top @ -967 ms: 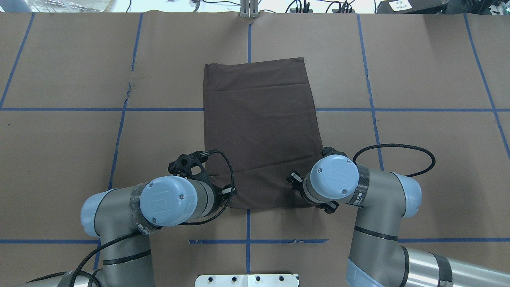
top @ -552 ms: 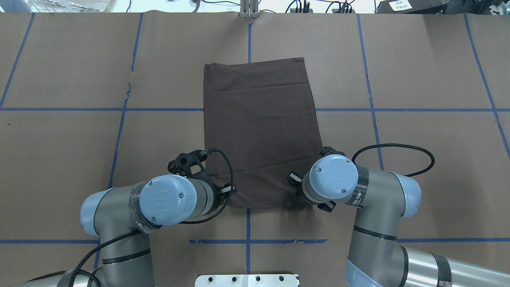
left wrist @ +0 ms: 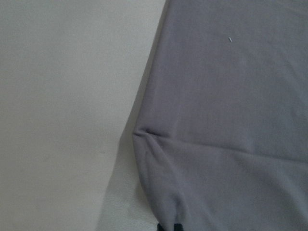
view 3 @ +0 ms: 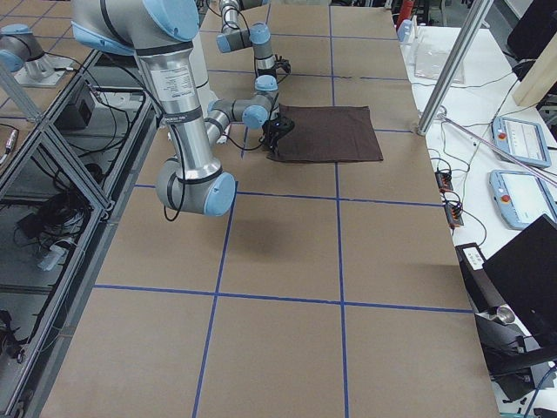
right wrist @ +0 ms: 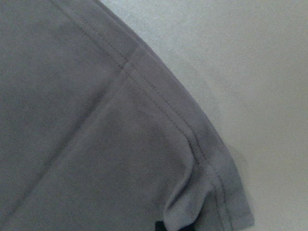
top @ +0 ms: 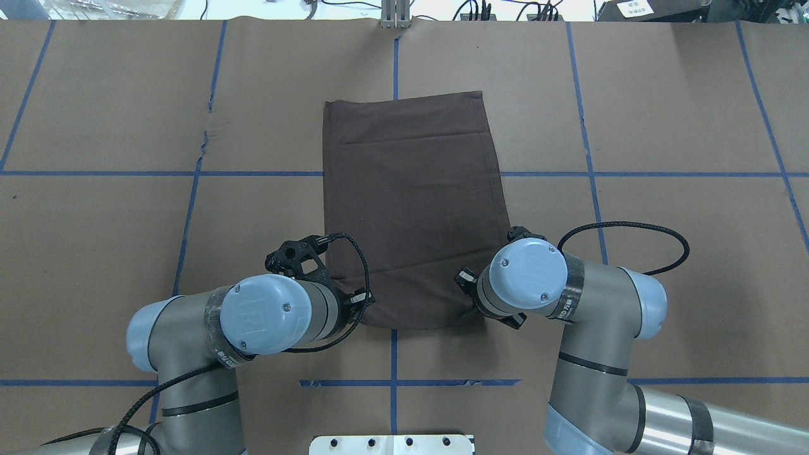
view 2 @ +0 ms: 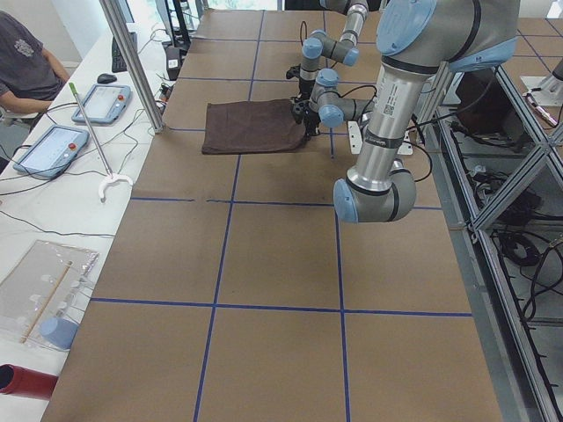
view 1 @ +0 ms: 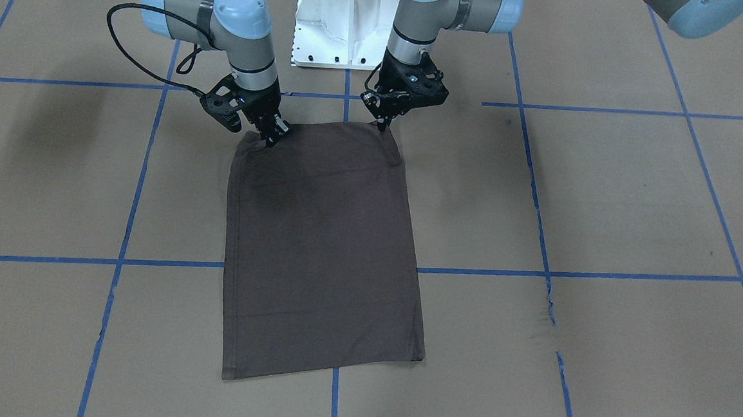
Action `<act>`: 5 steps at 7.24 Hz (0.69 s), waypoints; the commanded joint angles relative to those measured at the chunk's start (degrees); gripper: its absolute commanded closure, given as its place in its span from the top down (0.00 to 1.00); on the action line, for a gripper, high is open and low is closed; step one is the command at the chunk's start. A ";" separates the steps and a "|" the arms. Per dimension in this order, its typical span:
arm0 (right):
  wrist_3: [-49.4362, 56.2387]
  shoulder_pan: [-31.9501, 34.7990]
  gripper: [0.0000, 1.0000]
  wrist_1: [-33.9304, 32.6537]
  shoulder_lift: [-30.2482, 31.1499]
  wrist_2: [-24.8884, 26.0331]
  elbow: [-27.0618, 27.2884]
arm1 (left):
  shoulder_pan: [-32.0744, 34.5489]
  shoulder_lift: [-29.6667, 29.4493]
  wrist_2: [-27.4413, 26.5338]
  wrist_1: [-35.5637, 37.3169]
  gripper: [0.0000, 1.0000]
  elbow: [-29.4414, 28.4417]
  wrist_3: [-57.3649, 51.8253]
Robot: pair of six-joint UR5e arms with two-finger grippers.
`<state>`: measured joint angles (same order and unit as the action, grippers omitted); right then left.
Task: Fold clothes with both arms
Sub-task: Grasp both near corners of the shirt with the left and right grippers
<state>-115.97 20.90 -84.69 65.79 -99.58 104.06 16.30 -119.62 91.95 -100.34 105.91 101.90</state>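
The dark brown-grey T-shirt lies folded into a tall rectangle on the brown paper table; collar, logo and tags are hidden. In the front-facing view my left gripper and right gripper each pinch one robot-side corner of the T-shirt. That edge is puckered and slightly raised. In the overhead view both wrists cover the grippers. In the left wrist view the cloth bunches at the fingertips. The right wrist view shows the hemmed corner gathered at the fingertips.
The white pedestal base stands just behind the shirt's robot-side edge. Blue tape lines grid the table, and the paper has a small tear. A metal post, tablets and a seated person are at the table's far side.
Both wrists have shifted a little, the right one away from the robot. The shirt's robot-side corners look almost the same.
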 commanded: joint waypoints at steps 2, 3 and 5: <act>-0.48 0.46 0.00 0.05 -1.18 0.08 0.00 | 0.13 0.00 0.08 -0.03 0.00 0.00 -0.30; -1.18 0.46 0.00 0.05 -1.19 0.08 0.09 | 0.13 0.00 0.34 0.06 0.00 0.44 -0.30; -0.66 0.63 0.00 0.05 -1.10 -0.70 1.05 | -0.04 0.78 1.65 0.58 0.00 2.62 -0.21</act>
<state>-116.79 21.54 -84.64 64.68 -99.88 104.52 16.39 -119.39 92.60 -100.05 107.08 101.62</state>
